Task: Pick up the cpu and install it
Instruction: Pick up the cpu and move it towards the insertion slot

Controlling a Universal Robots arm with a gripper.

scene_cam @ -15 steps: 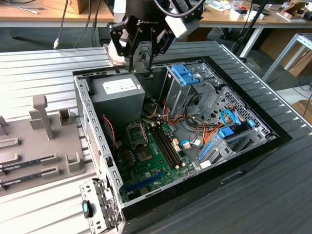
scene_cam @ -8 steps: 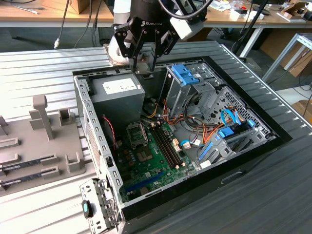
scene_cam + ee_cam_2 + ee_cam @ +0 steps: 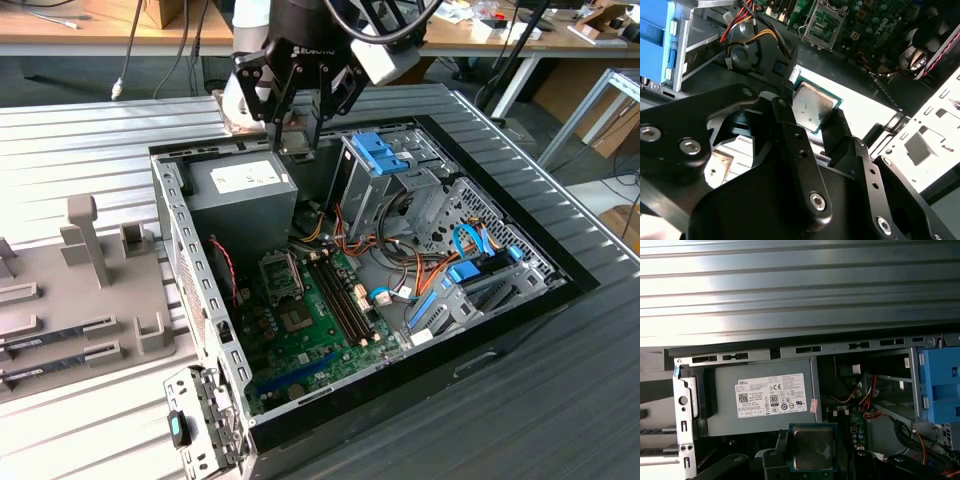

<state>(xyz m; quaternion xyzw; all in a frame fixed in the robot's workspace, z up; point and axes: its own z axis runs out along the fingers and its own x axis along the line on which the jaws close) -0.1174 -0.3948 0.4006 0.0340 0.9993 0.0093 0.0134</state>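
Gripper [image 3: 298, 142] clenched on the cpu [image 3: 812, 106], held up over the open PC case [image 3: 190, 270].
Two black fingers [image 3: 790, 130] pinch the chip by opposite edges; silvery top w/ thin green rim shows in both wrist views. In the exterior view the gripper hangs above the far end of the grey power-supply box [image 3: 245, 190], near the blue drive bracket [image 3: 380, 155] on the exterior view's right. Green motherboard [image 3: 300, 320] w/ its socket [image 3: 280, 270] lies lower in the case, well apart from the chip; long memory sticks [image 3: 340, 295] run just beside the socket. Grey fixture [image 3: 90, 265] sits on the ribbed metal table [image 3: 100, 130] at the exterior view's left, outside the case.
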